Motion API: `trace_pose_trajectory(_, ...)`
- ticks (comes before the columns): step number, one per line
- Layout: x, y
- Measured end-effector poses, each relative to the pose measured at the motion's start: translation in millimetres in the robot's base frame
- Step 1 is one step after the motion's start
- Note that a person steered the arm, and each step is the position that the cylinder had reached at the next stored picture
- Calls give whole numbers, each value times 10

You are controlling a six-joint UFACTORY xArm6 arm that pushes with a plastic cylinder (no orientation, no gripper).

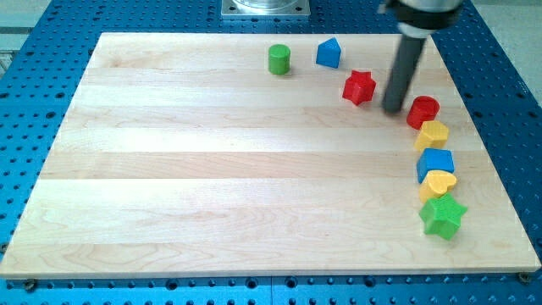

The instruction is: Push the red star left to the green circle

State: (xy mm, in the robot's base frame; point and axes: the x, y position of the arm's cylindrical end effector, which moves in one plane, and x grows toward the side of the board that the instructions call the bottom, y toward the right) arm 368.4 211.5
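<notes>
A blue block [329, 53] sits at the far side, between the green circle [279, 59] on its left and the red star [359, 87] nearer and to its right. Down the right edge run a red circle [423, 111], yellow block [433, 134], blue cube [435, 163], yellow heart [438, 184] and green star [443, 215]. My tip [393, 109], a bare rod holding nothing, stands just right of the red star, between it and the red circle.

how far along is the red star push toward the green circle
Done: my tip sits just to the view's right of the red star, between it and the red circle, a good side for pushing left. In hand: closing the small gap to the star. Left: the whole push; the green circle is still well off, past the blue block.
</notes>
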Motion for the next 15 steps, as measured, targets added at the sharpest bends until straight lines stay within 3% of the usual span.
trace_pose_trajectory(1, -276, -170)
trace_pose_trajectory(4, -223, -1718)
trace_pose_trajectory(5, 208, -1818)
trace_pose_trajectory(6, 176, -2016)
trace_pose_trajectory(7, -122, -2098)
trace_pose_trajectory(8, 118, -2030)
trace_pose_trajectory(10, -183, -1775)
trace_pose_trajectory(12, -481, -2699)
trace_pose_trajectory(13, -200, -2699)
trace_pose_trajectory(15, -598, -2967)
